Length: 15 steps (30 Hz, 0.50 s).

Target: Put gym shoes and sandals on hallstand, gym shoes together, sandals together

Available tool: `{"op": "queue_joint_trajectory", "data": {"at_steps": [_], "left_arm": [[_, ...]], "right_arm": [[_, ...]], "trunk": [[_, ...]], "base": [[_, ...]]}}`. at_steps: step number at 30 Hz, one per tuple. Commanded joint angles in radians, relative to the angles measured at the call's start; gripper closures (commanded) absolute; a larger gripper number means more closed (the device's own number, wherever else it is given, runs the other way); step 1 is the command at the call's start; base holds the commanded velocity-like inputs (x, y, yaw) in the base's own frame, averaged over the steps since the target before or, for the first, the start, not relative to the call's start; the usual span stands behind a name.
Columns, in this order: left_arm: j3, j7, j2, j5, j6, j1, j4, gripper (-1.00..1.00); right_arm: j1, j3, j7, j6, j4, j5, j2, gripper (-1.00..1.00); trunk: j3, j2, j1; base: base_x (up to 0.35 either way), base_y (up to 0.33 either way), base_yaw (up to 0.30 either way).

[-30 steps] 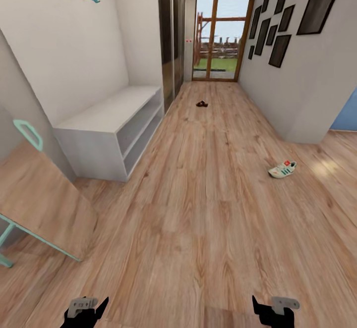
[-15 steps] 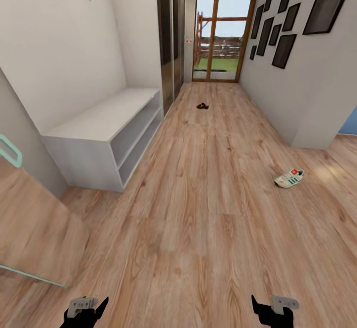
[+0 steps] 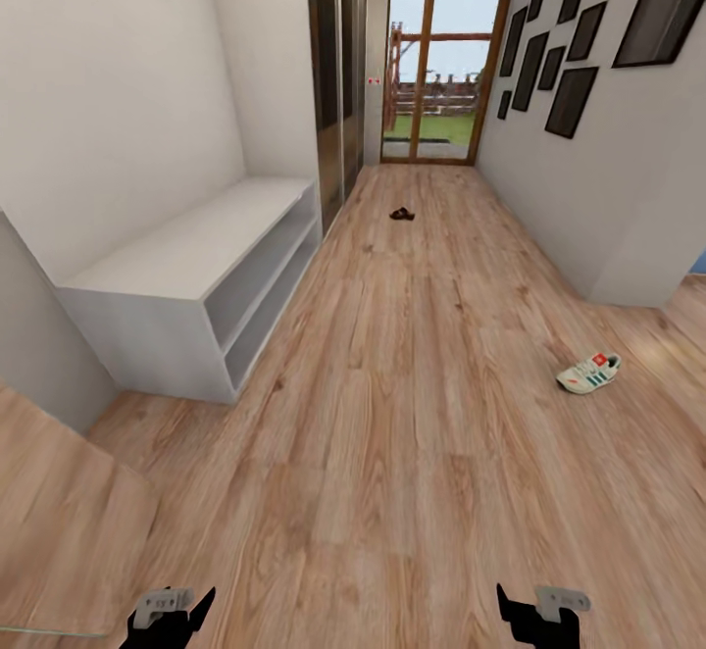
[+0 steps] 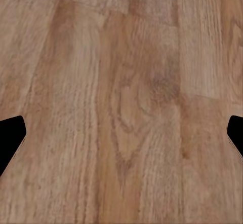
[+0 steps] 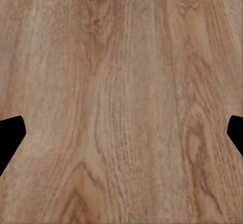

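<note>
A: At right of frame your sneaker (image 3: 589, 373) lies on the floor (image 3: 392, 414); a sandal (image 3: 401, 214) sits upper centre.

B: The rack (image 3: 186, 286) waits left, bare. Your left gripper (image 3: 175, 614) and right gripper (image 3: 534, 610) hang spread, empty, likely for travel.

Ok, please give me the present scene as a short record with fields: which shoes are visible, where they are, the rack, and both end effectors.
gym shoe: one, on the corridor floor, at right
sandal: one dark item, far down the floor near the glass door; too small to confirm
hallstand: at left by the wall, bench top and shelves bare
left end effector: open, holds nothing, above floor
right end effector: open, holds nothing, above floor
</note>
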Motion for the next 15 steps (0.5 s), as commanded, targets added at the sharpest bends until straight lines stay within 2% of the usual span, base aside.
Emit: {"op": "queue_joint_trajectory", "data": {"at_steps": [1, 15], "left_arm": [[-0.008, -0.002, 0.001, 0.01, -0.004, 0.0, 0.001, -1.0], [-0.009, -0.002, 0.0, 0.01, -0.004, -0.001, 0.001, -1.0]], "right_arm": [[-0.001, -0.009, 0.003, -0.003, 0.001, 0.01, 0.0, -1.0], [-0.001, -0.009, 0.002, -0.003, 0.004, 0.011, -0.004, -1.0]], "trunk": [[-0.001, 0.0, 0.0], [-0.001, 0.0, 0.0]], "base": [[0.34, 0.0, 0.0], [0.34, -0.052, 0.0]]}}
